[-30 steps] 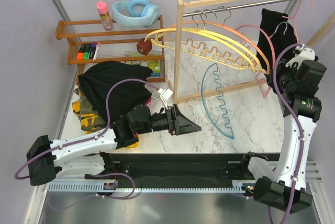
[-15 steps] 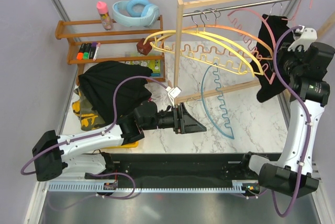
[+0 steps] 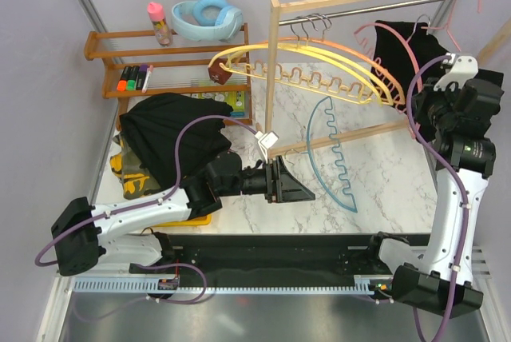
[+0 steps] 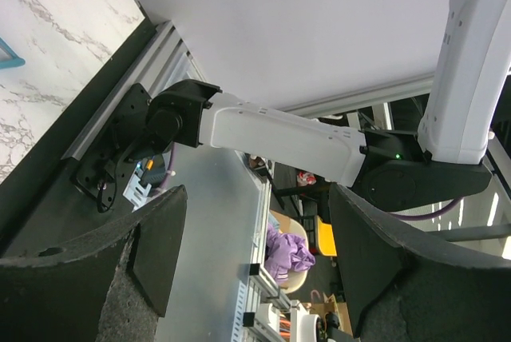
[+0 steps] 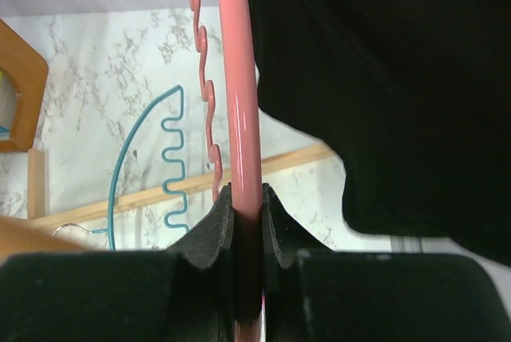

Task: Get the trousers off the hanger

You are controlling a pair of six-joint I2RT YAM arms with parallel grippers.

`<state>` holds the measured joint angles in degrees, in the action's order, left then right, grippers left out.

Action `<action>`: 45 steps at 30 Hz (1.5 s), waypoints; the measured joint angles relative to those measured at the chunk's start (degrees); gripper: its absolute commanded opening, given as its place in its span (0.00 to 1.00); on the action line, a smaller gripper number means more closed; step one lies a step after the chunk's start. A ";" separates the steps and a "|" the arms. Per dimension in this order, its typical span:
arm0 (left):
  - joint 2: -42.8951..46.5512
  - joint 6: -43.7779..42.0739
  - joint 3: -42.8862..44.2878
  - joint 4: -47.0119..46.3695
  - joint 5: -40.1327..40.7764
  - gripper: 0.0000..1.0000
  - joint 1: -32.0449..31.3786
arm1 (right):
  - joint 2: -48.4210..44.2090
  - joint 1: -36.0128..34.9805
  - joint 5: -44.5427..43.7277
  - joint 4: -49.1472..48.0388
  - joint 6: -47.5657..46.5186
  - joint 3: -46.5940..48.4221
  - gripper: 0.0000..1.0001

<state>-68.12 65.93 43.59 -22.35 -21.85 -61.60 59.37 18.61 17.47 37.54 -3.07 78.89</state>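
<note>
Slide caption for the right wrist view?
Wrist close-up: right gripper shut on the pink hanger, black trousers hanging beside it.

The right claw [image 5: 246,198], clamped on the pink hanger [image 5: 239,78], has lifted and pulled in toward the far rail [image 3: 383,2]. This has swung the hanger up and to the left, so the black trousers [image 3: 403,38] on it are now spread wider behind the claw, still hanging down at the right. The yellow hangers [image 3: 315,80] have swung left along the rail, and the left claw [image 3: 291,186] has slid a little to the right above the surface [image 3: 375,174]
</note>
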 measured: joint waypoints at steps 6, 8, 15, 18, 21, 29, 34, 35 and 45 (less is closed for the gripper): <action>-0.20 0.00 0.00 0.00 -0.96 0.78 0.00 | -0.11 2.75 0.13 -0.17 1.33 -2.99 0.00; -0.20 0.00 0.00 0.00 -1.01 0.78 0.00 | 0.42 3.56 1.38 -0.28 1.77 -2.45 0.01; -0.20 0.00 -0.02 0.00 -1.14 0.78 0.00 | 8.35 3.61 10.91 0.81 1.84 11.06 0.00; -0.20 0.00 0.00 0.00 -1.25 0.78 0.00 | 9.18 2.93 12.35 1.46 1.81 13.46 0.00; -0.20 0.00 -0.02 -0.02 -1.27 0.78 0.00 | 9.31 2.14 12.94 2.62 2.01 15.15 0.01; -0.20 0.00 0.00 -0.09 -1.22 0.78 0.00 | 9.70 1.46 13.55 4.92 3.61 21.38 0.01; -0.20 0.00 0.00 -0.28 -1.25 0.78 0.00 | 9.68 1.38 13.55 5.84 4.33 21.88 0.00; -0.20 0.02 0.00 -0.33 -1.25 0.78 0.00 | 9.57 1.38 13.51 6.27 4.39 21.84 0.01; -0.20 0.02 -0.02 -0.52 -1.27 0.78 0.00 | 6.25 1.38 12.79 8.50 4.83 20.90 0.01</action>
<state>-68.31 65.95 43.57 -22.87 -23.11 -61.60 65.63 19.99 30.26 46.04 1.76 99.79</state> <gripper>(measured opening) 0.782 0.158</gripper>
